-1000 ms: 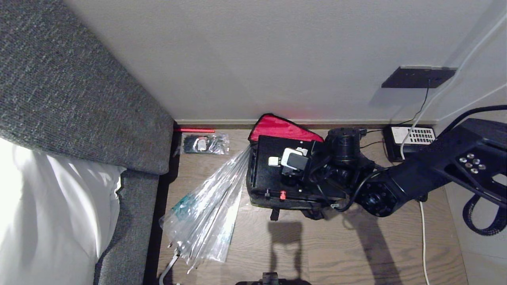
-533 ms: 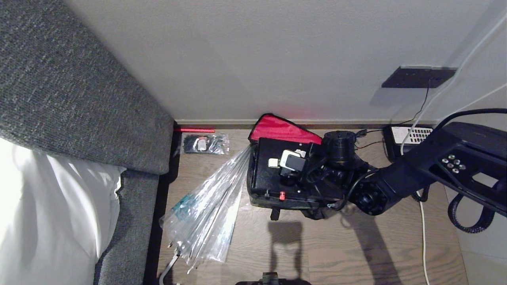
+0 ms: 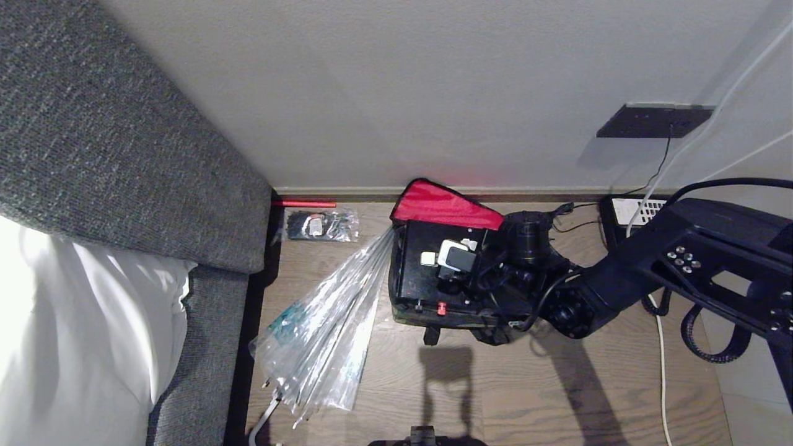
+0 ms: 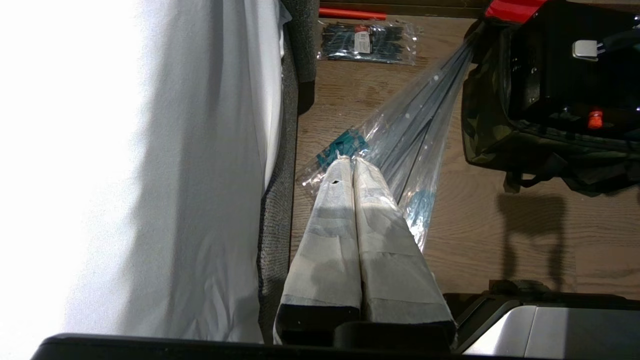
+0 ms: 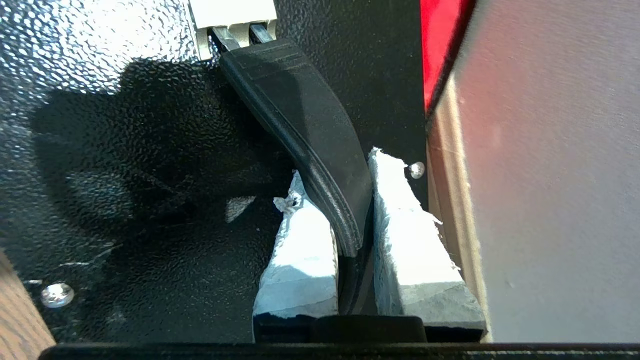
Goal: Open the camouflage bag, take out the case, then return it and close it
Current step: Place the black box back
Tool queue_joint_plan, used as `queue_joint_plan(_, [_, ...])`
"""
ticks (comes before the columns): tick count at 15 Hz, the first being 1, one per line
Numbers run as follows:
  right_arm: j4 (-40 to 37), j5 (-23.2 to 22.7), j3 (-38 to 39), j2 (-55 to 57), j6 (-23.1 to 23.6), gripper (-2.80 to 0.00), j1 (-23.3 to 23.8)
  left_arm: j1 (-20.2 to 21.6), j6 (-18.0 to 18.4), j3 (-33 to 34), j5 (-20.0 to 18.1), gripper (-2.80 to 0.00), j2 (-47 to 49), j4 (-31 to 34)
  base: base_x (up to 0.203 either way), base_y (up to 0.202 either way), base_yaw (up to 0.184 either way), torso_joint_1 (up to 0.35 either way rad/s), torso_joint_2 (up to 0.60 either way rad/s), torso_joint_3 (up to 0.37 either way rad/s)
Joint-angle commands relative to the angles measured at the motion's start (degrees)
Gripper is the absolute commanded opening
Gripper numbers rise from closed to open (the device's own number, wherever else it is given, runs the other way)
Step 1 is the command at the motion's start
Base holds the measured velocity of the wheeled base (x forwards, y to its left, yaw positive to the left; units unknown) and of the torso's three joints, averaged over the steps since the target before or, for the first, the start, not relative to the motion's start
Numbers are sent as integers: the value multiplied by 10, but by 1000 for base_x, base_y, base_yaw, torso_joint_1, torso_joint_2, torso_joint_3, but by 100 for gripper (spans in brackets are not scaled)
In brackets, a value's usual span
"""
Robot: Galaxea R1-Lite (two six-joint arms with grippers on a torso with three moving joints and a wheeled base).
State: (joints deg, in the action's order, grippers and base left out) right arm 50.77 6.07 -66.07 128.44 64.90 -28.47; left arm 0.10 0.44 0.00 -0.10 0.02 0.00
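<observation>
The camouflage bag (image 3: 433, 319) stands open on the floor against the wall, its red-lined lid (image 3: 443, 207) folded back. The glossy black case (image 3: 418, 272) lies flat in the bag's mouth, red latch (image 3: 442, 306) toward me. My right arm (image 3: 619, 279) reaches in from the right. Its gripper (image 5: 337, 170) is shut on the case's black handle (image 5: 300, 105), one padded finger on each side. A pale handle mount (image 5: 232, 12) shows beyond it. My left gripper (image 4: 353, 161) is shut and empty, parked above the umbrella beside the sofa.
A clear plastic umbrella (image 3: 322, 328) lies left of the bag, its tip touching it. A grey sofa (image 3: 124, 155) with white cloth (image 3: 80, 334) fills the left. A packet (image 3: 322, 224) lies by the wall. A telephone (image 3: 638, 214) and a white cable (image 3: 661, 347) are at the right.
My right arm has stretched further left and lower, still gripping the handle. The case has sunk slightly into the bag. The left arm has not moved.
</observation>
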Motion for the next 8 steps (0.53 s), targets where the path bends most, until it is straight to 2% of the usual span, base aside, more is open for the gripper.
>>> queue_joint_plan(1, [2,-2,-2,20,3,-280,0,0,0,0,0,-280,-1,0,0,0,0,0,0,0])
queue_joint_plan(8, [3,-2,-46,78,-7,-280,0,0,0,0,0,-280,-1,0,0,0,0,0,0,0])
